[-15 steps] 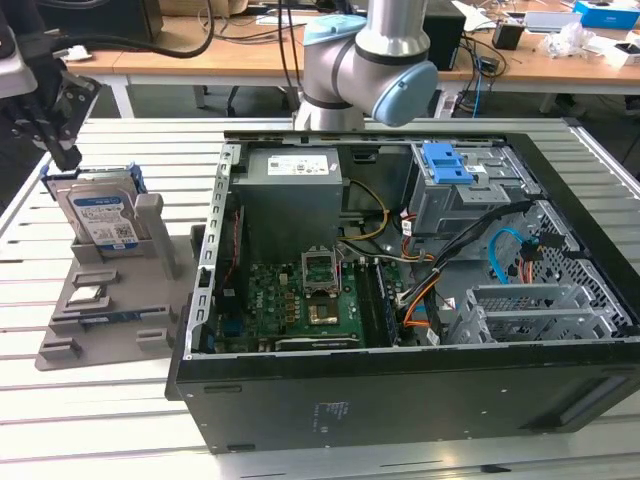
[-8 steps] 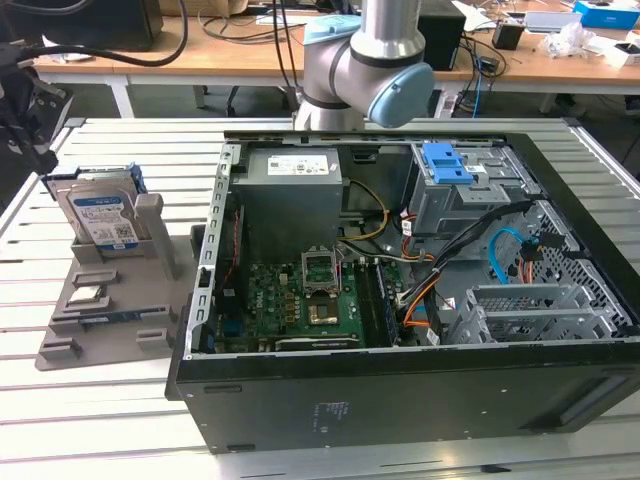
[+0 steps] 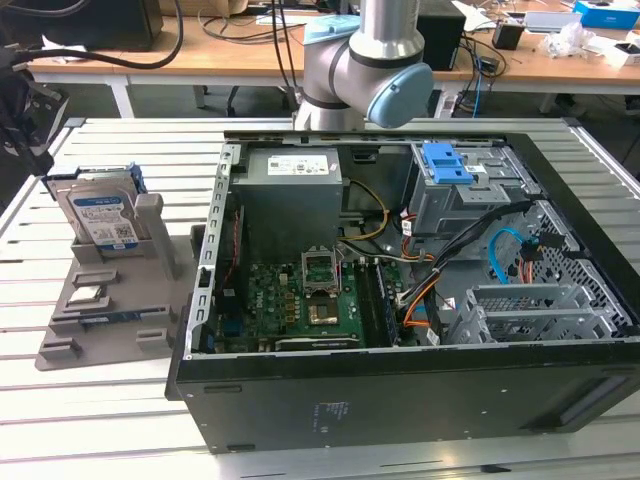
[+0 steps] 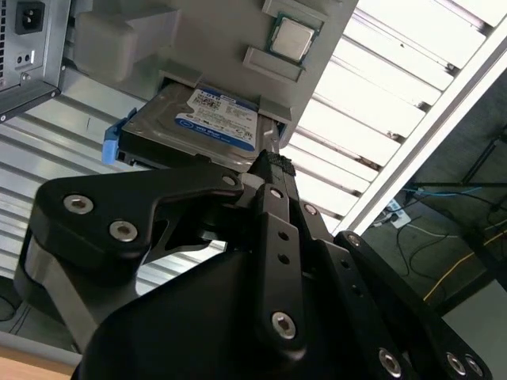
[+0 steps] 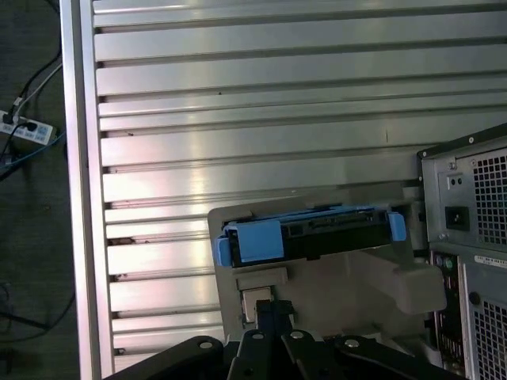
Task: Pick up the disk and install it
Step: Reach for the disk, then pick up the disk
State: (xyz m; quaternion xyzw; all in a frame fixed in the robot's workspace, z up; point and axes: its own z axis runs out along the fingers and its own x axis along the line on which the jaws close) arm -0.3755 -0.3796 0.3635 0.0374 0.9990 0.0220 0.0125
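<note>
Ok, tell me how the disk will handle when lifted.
Probably rigid: the disk is a flat metal-cased block, likely heavy for its size. Standing on edge in the grey stand, it could tip. Its blue rails look smooth, perhaps slippery.

Flat silver-metal disk with blue-and-white label and blue plastic rails (image 3: 98, 212): one.
Grey plastic stand with slots (image 3: 120, 335): one.
Small square silver processor chip (image 4: 294, 36): one.
Open black computer case (image 3: 400, 405): one.
Green motherboard (image 3: 290, 310): one.
Grey metal power supply box (image 3: 292, 195): one.
Blue-tabbed grey metal drive cage (image 3: 450, 200): one.
Slatted aluminium table (image 3: 90, 425): one.
</note>
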